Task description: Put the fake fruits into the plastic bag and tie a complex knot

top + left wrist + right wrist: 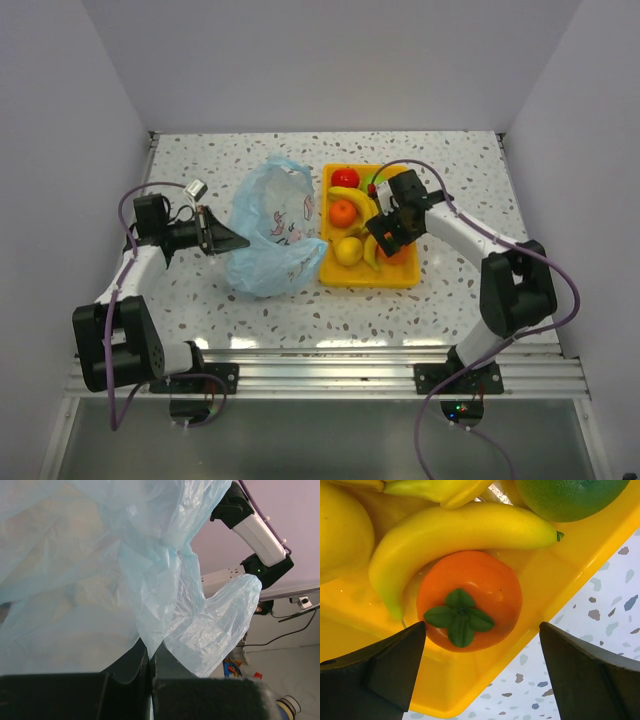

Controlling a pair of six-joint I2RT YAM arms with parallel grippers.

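While the left hand (236, 238) sits at the left of the top view with its two fingers pressed together, it has a fold of the plastic bag (268, 228) pinched between them. The left wrist view confirms this: no gap shows between the dark fingers (125, 680) at the bottom edge, and the light-blue film (100, 565) rises from the pinch and fills most of the frame. The bag hangs from the left hand above the speckled desk (450, 160) in the middle of the top view, just left of the yellow tray (400, 278), with its cartoon print turned upward. The fake fruits that I can see are all in the tray: an apple (346, 178) at its upper end, below it a banana (352, 196), an orange (343, 211) and a lemon (348, 251). The right hand (386, 232) is over the right side of the tray, fingers pointing down into it. In the right wrist view this hand (481, 630) is spread wide and holds nothing — its two fingertips stand at the lower left and lower right of the frame, and between them lies a leafy orange (470, 595) in a corner of the tray (560, 575). A second banana (455, 532) curves around the upper side of this orange and touches it, and a green fruit (570, 495) sits at the upper right. Whether the fingers touch the tray I cannot tell.
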